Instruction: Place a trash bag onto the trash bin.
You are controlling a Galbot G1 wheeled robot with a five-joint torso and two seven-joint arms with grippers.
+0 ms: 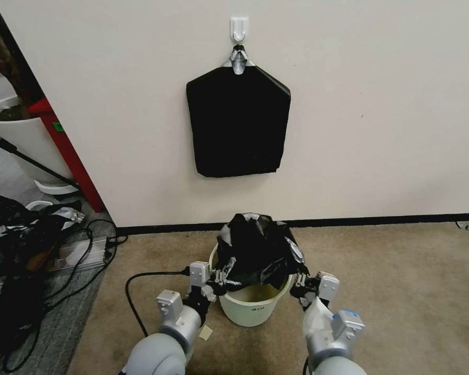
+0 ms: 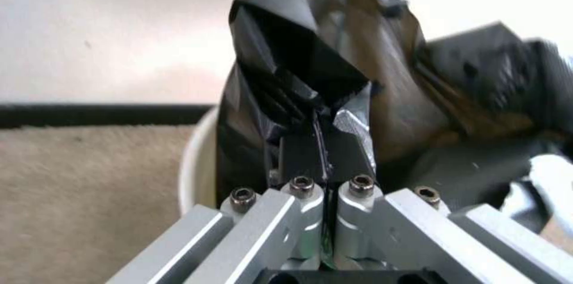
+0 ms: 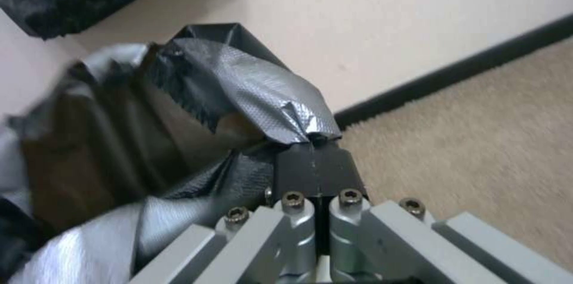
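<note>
The cream-white trash bin [image 1: 250, 307] stands on the carpet in front of me. A crinkly black trash bag [image 1: 255, 250] bulges above its mouth, stretched between both grippers. My left gripper [image 1: 223, 278] is shut on the bag's edge at the bin's left rim; in the left wrist view its pads [image 2: 301, 158] pinch the film of the trash bag [image 2: 334, 73], with the bin rim [image 2: 194, 163] beside them. My right gripper [image 1: 298, 281] is shut on the bag's other edge at the right rim; the right wrist view shows the trash bag [image 3: 250, 91] pinched between its pads [image 3: 298, 172].
A flat black pack [image 1: 238, 122] hangs from a wall hook above the bin. Cables [image 1: 135, 291] and dark gear [image 1: 15, 245] lie on the floor to the left, near a white plant pot [image 1: 21, 135]. Open carpet [image 1: 401, 291] lies to the right.
</note>
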